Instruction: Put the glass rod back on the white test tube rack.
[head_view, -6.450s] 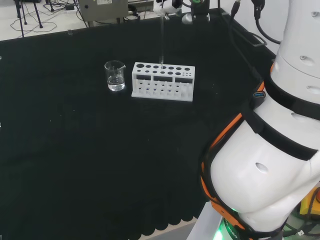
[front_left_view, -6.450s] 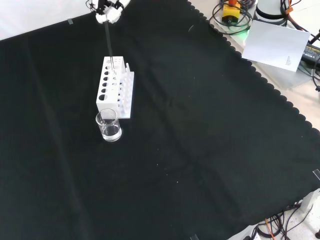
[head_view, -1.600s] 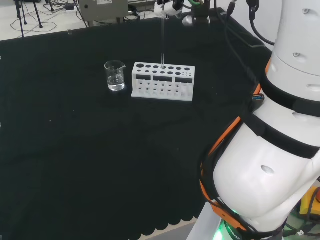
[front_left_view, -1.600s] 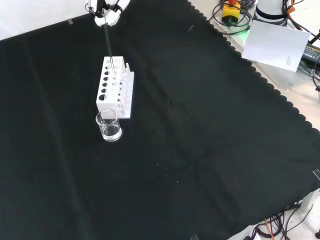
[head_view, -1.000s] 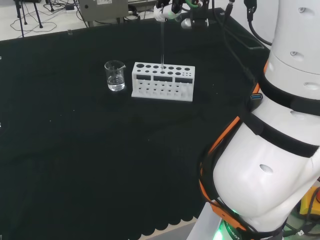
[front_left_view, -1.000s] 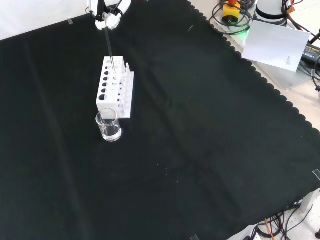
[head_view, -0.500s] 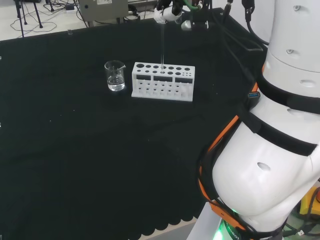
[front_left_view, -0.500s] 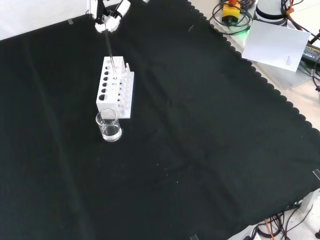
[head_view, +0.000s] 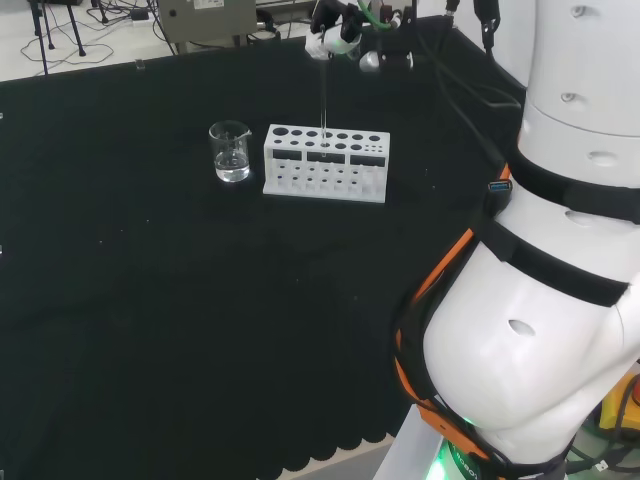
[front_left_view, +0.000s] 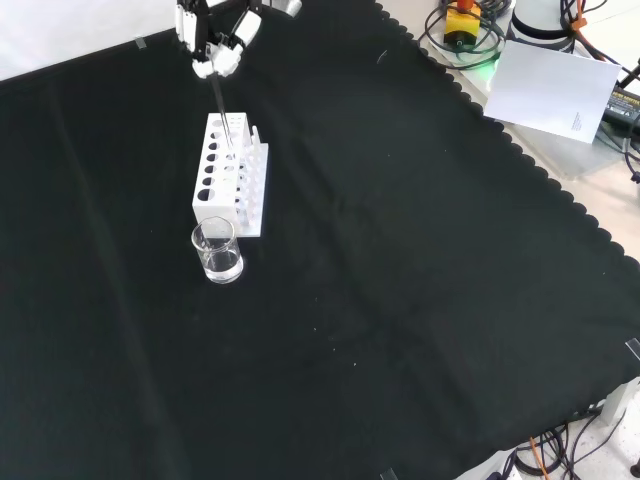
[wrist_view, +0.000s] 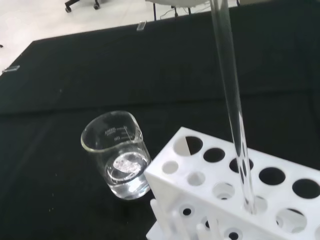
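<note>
One long clear glass rod (wrist_view: 231, 107) stands near upright with its lower end inside a hole of the white plastic test tube rack (head_view: 326, 162); in the wrist view the tip sits down in a hole of the rack's top plate, in the row nearer the camera. In the head view the rod (head_view: 323, 95) rises from a hole a little left of the rack's middle, in the front row, up to the black and white hand (head_view: 332, 32). The fingers (front_left_view: 212, 62) are curled onto the rod's upper end and pinch it, seen in the front view just above the rack's far end. One rack is on the counter (front_left_view: 400, 300), which is covered in black cloth; its top plate carries two rows of round holes, larger at one end and smaller at the other, and a lower plate with smaller holes shows beneath. One small clear glass beaker (wrist_view: 121, 155) stands just beside the rack's end, apart from it, with clear liquid in its lower half. The beaker carries faint white printed markings near its rim in the wrist view; they are too small to read. In the front view the beaker (front_left_view: 217, 251) is nearer the camera than the rack (front_left_view: 231, 175). At that view's upper right, off the cloth, lies one white sheet of paper (front_left_view: 555, 88) with a small line of print that cannot be read.
</note>
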